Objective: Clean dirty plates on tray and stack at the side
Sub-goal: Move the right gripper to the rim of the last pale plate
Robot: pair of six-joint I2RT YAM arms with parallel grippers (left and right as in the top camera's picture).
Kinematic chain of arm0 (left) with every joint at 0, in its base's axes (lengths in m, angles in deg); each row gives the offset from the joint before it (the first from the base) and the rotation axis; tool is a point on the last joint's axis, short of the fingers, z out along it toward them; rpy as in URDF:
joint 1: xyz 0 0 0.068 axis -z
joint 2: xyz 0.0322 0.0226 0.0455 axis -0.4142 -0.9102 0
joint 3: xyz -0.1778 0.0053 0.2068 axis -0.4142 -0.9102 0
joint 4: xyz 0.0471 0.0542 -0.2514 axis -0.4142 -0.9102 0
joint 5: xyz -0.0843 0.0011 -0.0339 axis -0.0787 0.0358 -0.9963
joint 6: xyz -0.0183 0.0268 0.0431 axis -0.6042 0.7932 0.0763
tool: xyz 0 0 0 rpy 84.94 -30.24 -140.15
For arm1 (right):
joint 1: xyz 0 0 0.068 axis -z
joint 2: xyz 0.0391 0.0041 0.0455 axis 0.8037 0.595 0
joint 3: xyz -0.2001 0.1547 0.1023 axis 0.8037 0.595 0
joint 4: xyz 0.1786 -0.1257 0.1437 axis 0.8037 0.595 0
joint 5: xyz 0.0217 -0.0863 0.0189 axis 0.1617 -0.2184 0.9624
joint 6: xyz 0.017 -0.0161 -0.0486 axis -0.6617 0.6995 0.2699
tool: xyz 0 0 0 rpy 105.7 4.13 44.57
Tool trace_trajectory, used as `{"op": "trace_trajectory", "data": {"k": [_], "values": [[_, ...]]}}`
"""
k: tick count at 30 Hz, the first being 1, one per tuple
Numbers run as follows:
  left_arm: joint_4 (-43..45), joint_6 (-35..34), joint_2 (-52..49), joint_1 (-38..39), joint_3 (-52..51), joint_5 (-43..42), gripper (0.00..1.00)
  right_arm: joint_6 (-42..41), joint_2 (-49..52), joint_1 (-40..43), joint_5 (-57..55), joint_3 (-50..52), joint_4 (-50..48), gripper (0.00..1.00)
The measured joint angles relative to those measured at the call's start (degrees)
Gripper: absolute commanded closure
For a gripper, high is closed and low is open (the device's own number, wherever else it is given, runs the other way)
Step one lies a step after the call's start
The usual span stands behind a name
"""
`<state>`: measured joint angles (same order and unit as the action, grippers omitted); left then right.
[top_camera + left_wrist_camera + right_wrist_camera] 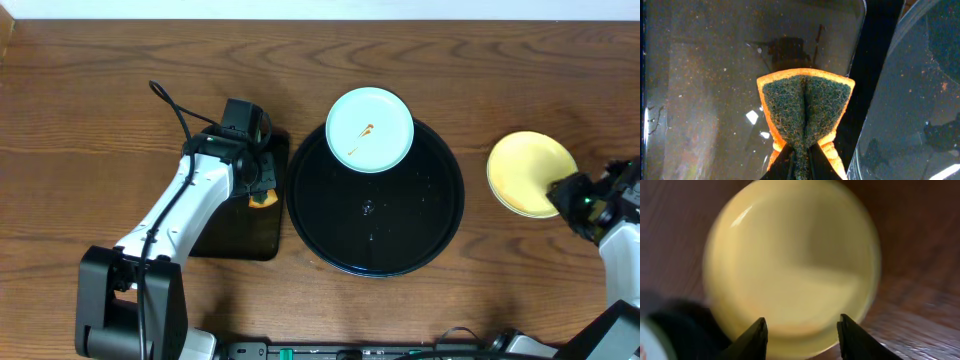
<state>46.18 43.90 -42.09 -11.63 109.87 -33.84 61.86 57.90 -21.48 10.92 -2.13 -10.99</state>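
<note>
A pale blue plate (370, 129) with an orange-brown smear lies on the back of the large round black tray (400, 240). A pale yellow plate (530, 172) lies on the table to the right of the tray; it fills the blurred right wrist view (790, 265). My right gripper (566, 193) is open at the yellow plate's near right edge, its fingers (802, 332) apart over the rim. My left gripper (262, 190) is shut on an orange sponge with a green scouring face (805, 112), held over the small rectangular black tray (240, 225).
The rectangular tray's wet, speckled surface (700, 75) lies under the sponge, and the round tray's rim (880, 100) shows just right of it. Wooden table (100, 100) surrounds both trays.
</note>
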Motion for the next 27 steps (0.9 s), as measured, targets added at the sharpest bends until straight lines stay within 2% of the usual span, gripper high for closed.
{"op": "trace_trajectory", "data": {"k": [4, 9, 11, 12, 15, 19, 27], "values": [[-0.02, 0.00, 0.00, 0.00, 0.00, 0.02, 0.92, 3.98, 0.00, -4.39, 5.18, 0.00, -0.09, 0.57], [-0.22, -0.02, 0.02, 0.00, 0.00, 0.02, 0.92, 9.75, 0.00, -13.07, 8.68, -0.48, 0.46, 0.52], [-0.22, -0.02, 0.02, 0.00, 0.00, 0.00, 0.92, 11.78, 0.00, -17.16, 8.79, -2.08, 1.64, 0.50], [-0.24, -0.02, 0.02, 0.00, 0.00, 0.00, 0.92, 12.57, 0.02, -19.02, 8.61, -3.23, 2.12, 0.46], [-0.28, -0.02, 0.00, 0.00, 0.00, 0.00, 0.92, 15.13, 0.02, -25.88, 6.21, -9.60, 5.49, 0.40], [-0.26, -0.02, 0.00, 0.00, 0.00, 0.02, 0.92, 18.25, 1.27, -32.39, 3.13, -16.74, 8.76, 0.37], [-0.17, -0.02, 0.02, 0.00, 0.00, 0.02, 0.92, 22.40, 15.47, -35.95, 0.81, -36.15, 23.26, 0.36]]}}
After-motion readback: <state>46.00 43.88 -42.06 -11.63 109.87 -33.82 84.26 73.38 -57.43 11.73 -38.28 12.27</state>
